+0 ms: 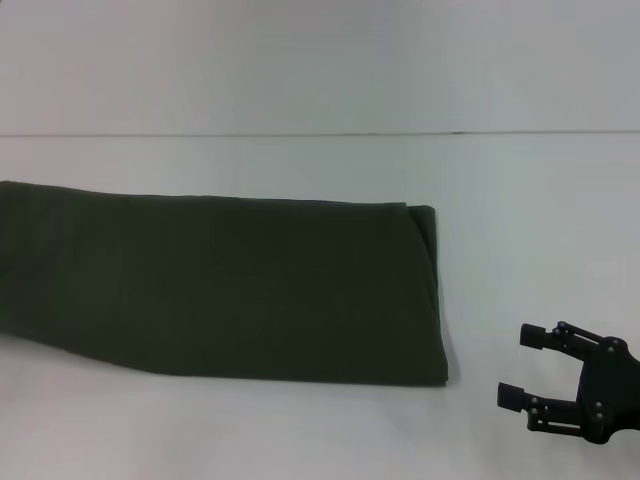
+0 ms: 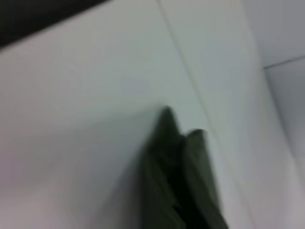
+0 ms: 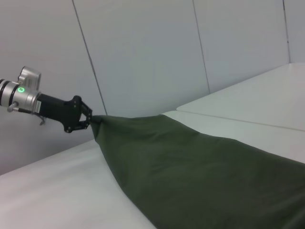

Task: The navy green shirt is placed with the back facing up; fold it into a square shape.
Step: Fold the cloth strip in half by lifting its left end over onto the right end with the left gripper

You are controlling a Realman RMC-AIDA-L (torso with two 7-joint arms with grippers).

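— White bench [image 1: 300,430] carries what?
— A large dark olive-green cloth shirt [image 1: 230,290], folded into a long band along the bench, one end lifted off its left edge.
— Who lifts it?
— The left gripper [image 3: 90,119], its black fingers pinched on that end.
— And the right gripper [image 1: 525,365]?
— Near the front right corner, jaws wide, holding nothing, apart from the shirt.
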